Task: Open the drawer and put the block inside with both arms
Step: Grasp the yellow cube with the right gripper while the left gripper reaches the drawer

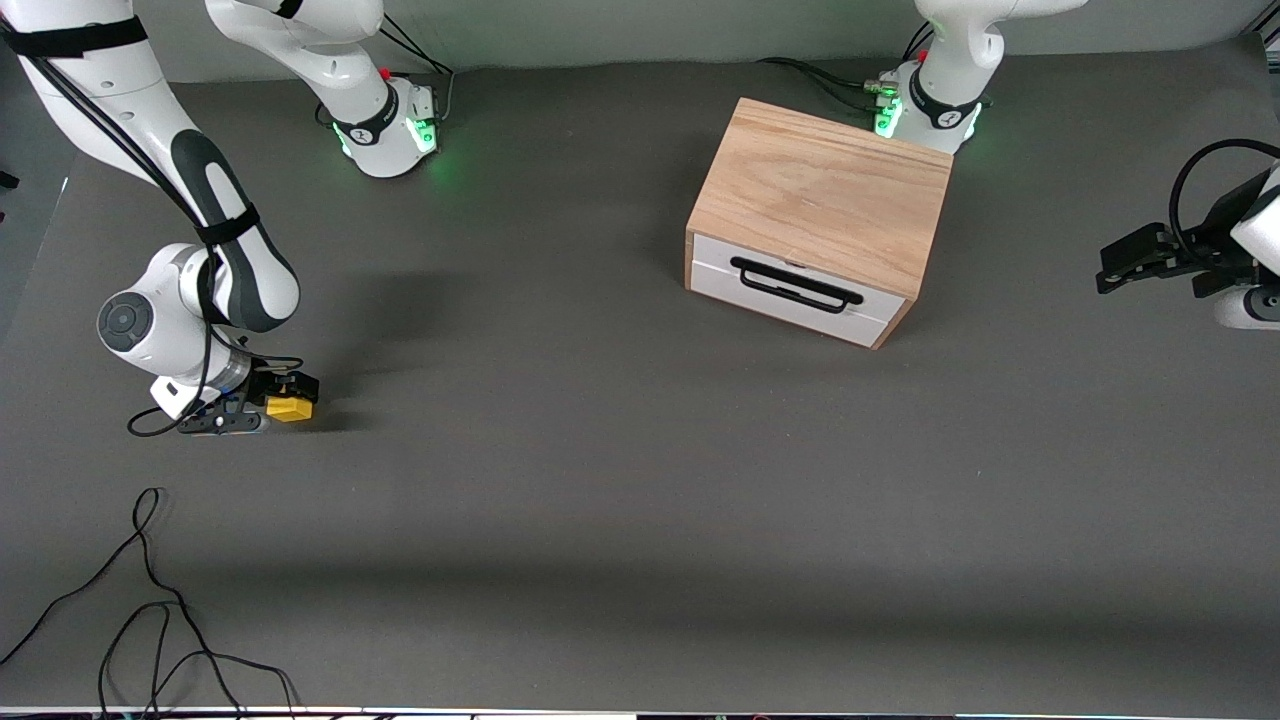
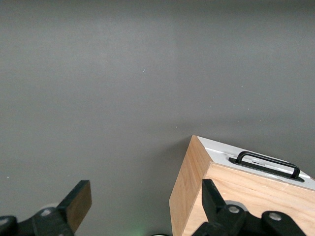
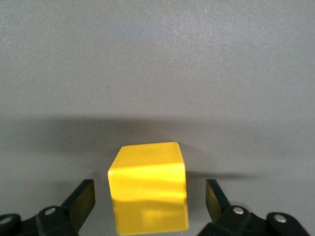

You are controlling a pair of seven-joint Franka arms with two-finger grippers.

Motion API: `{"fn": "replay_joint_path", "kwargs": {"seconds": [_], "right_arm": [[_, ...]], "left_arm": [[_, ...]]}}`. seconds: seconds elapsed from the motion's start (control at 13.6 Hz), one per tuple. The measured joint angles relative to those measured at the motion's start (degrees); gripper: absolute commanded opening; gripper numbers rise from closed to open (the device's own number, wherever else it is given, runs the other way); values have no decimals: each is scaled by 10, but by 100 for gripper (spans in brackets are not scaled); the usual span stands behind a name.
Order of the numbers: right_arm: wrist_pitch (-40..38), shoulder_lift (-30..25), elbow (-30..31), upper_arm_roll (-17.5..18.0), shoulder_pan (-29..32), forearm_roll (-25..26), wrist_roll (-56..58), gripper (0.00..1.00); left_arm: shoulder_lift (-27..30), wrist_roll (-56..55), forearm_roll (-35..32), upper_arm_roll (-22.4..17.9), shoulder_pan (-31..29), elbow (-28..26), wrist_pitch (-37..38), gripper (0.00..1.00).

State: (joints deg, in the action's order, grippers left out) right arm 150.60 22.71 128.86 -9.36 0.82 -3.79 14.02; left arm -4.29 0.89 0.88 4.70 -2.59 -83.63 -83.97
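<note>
Yellow block (image 3: 147, 184) sits on the table between the right gripper's (image 1: 268, 407) wide-spread fingers (image 3: 83, 199), untouched; the left gripper (image 1: 1135, 262) waits, also spread wide, beside the shut drawer (image 1: 795, 292).

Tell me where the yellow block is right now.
The block sits on the table toward the right arm's end, between the open right gripper's fingers.

A robotics lab is showing here: two white Franka arms (image 1: 200, 200) are standing on green-glowing bases (image 1: 390, 135) bolted along a bare dark grey tabletop (image 1: 600, 500), loose black cables (image 1: 150, 600) are trailing across it, and a plain grey wall is running along its edge.
</note>
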Motion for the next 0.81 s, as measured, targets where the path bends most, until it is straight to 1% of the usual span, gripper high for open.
{"fn": "replay_joint_path", "kwargs": {"seconds": [0.07, 0.15, 0.22, 0.29, 0.37, 0.52, 0.66, 0.74, 0.81], "right_arm": [[0, 0, 0, 0, 0, -1, 0, 71], [0, 0, -1, 0, 0, -2, 0, 55], [0, 0, -1, 0, 0, -3, 0, 44], [0, 0, -2, 0, 0, -3, 0, 36], [0, 0, -2, 0, 0, -3, 0, 30], [0, 0, -2, 0, 0, -3, 1, 29], [-8, 0, -8, 0, -1, -3, 1, 29], [-32, -2, -21, 0, -2, -3, 1, 29], [-74, -8, -44, 0, -3, -3, 1, 29]], "left_arm": [[0, 0, 0, 0, 0, 0, 0, 100], [0, 0, 0, 1, 0, 0, 0, 100], [-2, 0, 1, 0, 0, -1, 0, 100], [-3, 0, 2, 0, 0, -1, 0, 100], [-5, -1, 2, 1, 0, -2, 0, 100], [-5, -21, 3, 5, 0, -4, 4, 100], [-6, -107, 13, 16, 2, -5, 7, 100], [-6, -161, 19, 27, 5, -6, 7, 100], [-8, -217, 22, 41, 9, -7, 7, 100]]}}
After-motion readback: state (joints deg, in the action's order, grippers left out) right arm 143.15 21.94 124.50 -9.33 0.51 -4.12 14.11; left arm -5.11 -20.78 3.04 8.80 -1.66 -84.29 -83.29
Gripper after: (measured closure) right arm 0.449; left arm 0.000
